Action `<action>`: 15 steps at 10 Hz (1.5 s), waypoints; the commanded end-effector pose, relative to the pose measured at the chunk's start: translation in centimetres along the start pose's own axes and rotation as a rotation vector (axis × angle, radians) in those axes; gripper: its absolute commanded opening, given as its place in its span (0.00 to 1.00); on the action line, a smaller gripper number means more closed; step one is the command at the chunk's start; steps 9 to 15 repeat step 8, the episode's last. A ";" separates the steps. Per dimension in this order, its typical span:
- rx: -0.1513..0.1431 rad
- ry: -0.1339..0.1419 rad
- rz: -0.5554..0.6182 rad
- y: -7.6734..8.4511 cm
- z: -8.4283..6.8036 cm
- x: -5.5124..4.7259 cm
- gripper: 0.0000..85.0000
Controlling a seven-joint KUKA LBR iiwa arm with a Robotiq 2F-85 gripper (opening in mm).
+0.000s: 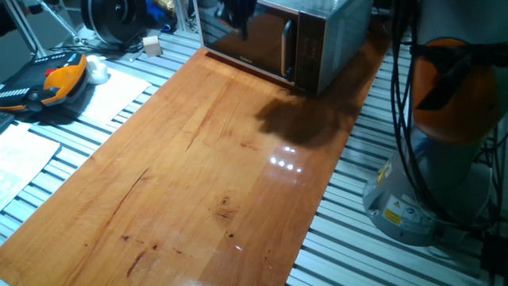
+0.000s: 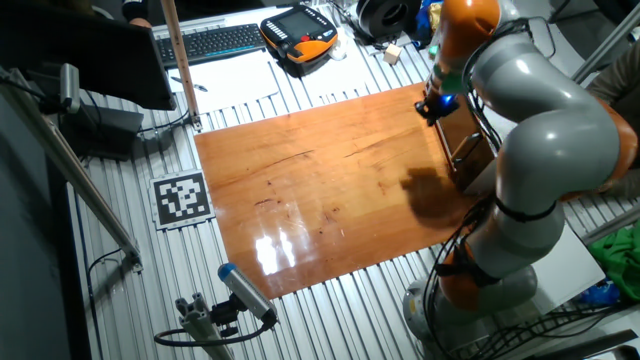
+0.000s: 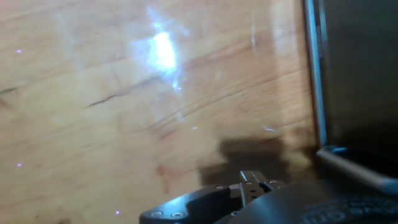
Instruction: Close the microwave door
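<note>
- In one fixed view, the silver metal microwave casing point(image 1: 343, 36) stands at the far end of the glossy orange-brown wooden tabletop point(image 1: 198, 183), near its far right corner.
- The flat dark glossy glass microwave door point(image 1: 246, 36) lies nearly flush with the casing front, its long vertical silver-grey bar handle point(image 1: 287, 49) at the edge nearest the casing's corner; whether it is fully latched I cannot tell.
- The dark two-finger gripper point(image 1: 238, 16) shows there only as a black shape hanging before the upper part of the door, and its jaws are unreadable.
- The other fixed view hides most of the microwave behind the grey-and-orange robot arm point(image 2: 540, 120); the gripper point(image 2: 437, 105) is a small dark mass at the tabletop's far right edge.
- That view alone shows a black-and-white square marker tag point(image 2: 182, 198) on the slatted metal bench just beside the tabletop's left edge, and a black keyboard point(image 2: 208, 42) beyond the far edge.
- An orange-and-black handheld control pendant point(image 1: 49, 86) lies off the tabletop's left side.
- The hand view looks down on bare wood with a light glare, the door's dark glass point(image 3: 360, 74) along the right, and the slim silver bar handle low right.
- The gripper's black body point(image 3: 249, 199) shows there; its small metal fingertips are in sight, pressed together with nothing between them.
</note>
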State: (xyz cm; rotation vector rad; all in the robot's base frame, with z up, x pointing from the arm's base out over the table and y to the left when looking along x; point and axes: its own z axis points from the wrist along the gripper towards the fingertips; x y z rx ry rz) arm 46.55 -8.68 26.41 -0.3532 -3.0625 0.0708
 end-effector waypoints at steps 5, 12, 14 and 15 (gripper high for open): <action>0.049 -0.038 -0.039 10.8 0.9 3.7 0.00; 0.037 -0.038 -0.040 10.9 0.9 3.8 0.00; 0.037 -0.038 -0.040 10.9 0.9 3.8 0.00; 0.037 -0.038 -0.040 10.9 0.9 3.8 0.00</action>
